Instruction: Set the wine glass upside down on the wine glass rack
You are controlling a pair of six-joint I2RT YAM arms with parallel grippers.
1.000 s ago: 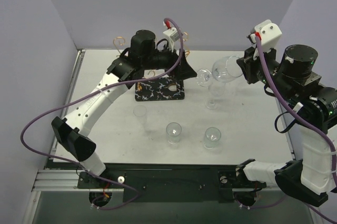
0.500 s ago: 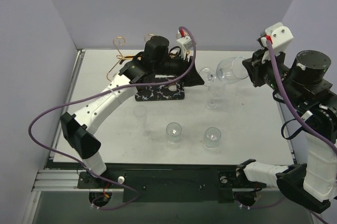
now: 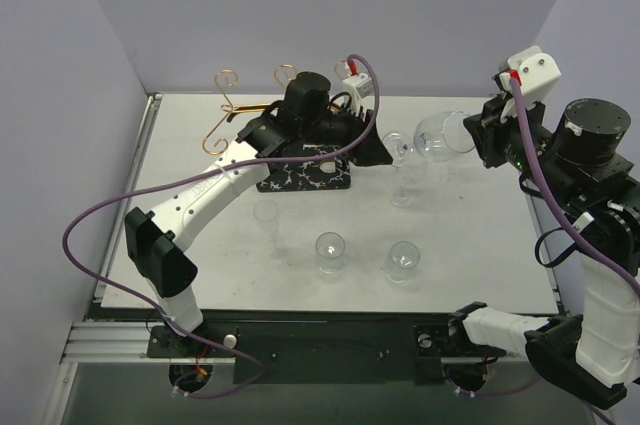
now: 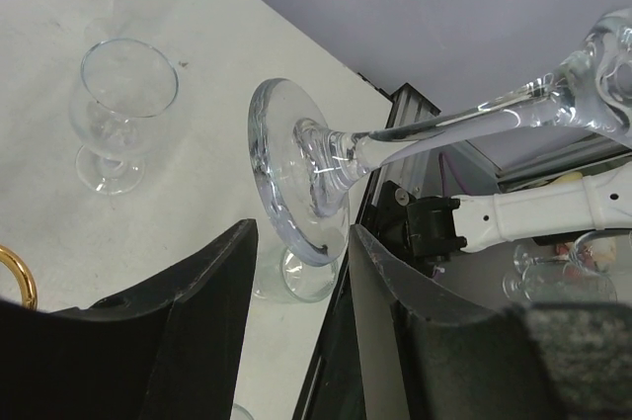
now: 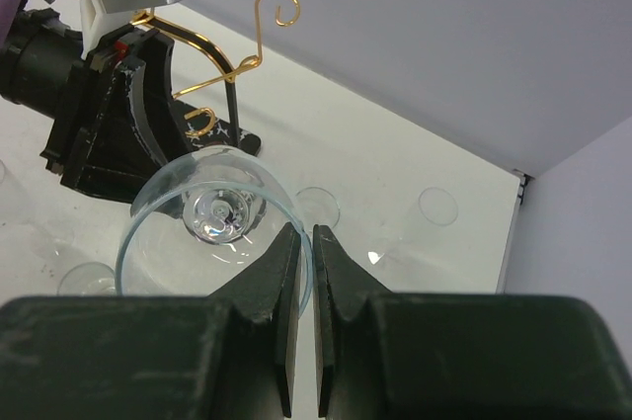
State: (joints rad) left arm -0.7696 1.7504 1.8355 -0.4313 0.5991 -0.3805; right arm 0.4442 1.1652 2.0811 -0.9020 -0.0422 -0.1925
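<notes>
The right gripper (image 5: 304,242) pinches the rim of the clear stemmed wine glass (image 3: 438,134), holding it sideways in the air at 1 o'clock over the white table (image 3: 480,245); the left gripper (image 4: 302,242) is open, its jaws on both sides of the foot (image 4: 281,158); the copper-gold wire rack on a black veined base (image 3: 318,178) stands at 11 o'clock.

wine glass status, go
Right gripper shut on wine glass rim, glass sideways midair. Left gripper open around its foot. Rack partly hidden behind left arm.
</notes>
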